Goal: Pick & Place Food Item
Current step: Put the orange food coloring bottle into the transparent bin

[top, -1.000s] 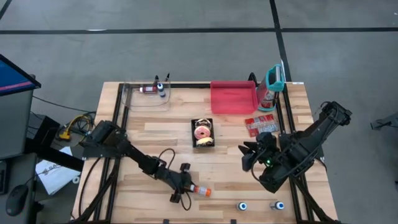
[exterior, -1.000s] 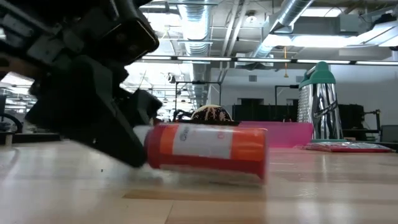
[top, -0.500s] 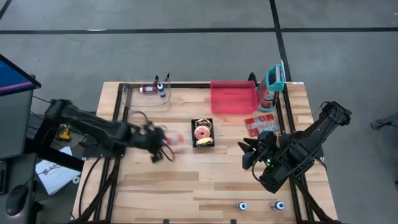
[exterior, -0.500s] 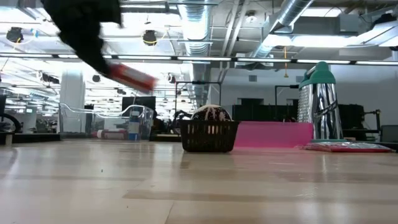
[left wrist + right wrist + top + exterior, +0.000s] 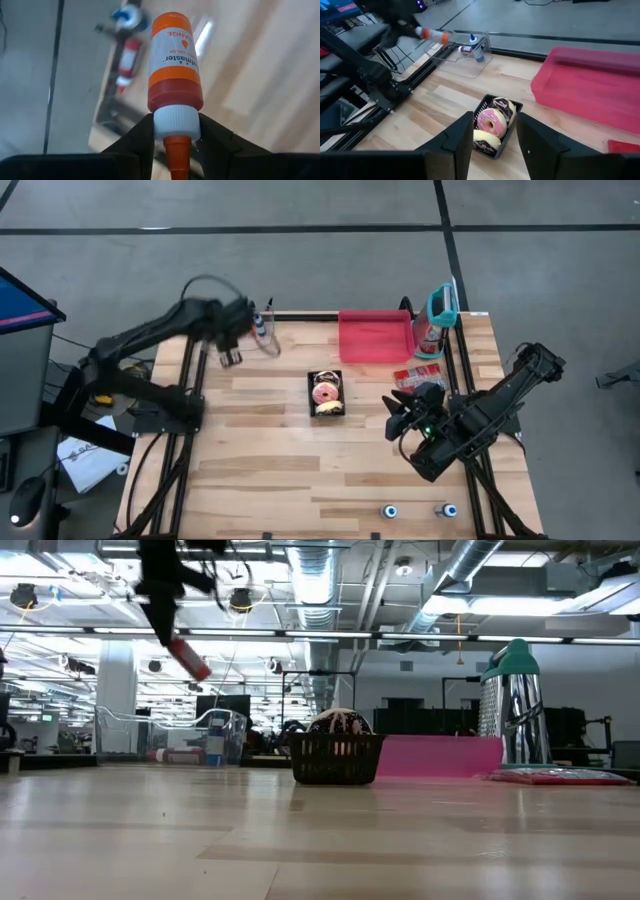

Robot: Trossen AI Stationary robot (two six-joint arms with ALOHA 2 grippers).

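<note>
Doughnuts (image 5: 490, 124) in black basket (image 5: 326, 393)

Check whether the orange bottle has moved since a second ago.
Yes. The orange bottle, held by the left tool, has left the table's near edge and now hangs above the clear bin at the far-left corner, past the donut basket.

the near half of the wooden table (image 5: 300, 470) lies bare, wide room for a gripper, save two small caps (image 5: 390, 511) at the near right edge. mid-table the black basket of doughnuts (image 5: 326, 393) stands alone, passable on either side. along the far edge the clear tray (image 5: 215, 338), pink tray (image 5: 375, 336) and grater (image 5: 440, 308) stand in the way.
</note>
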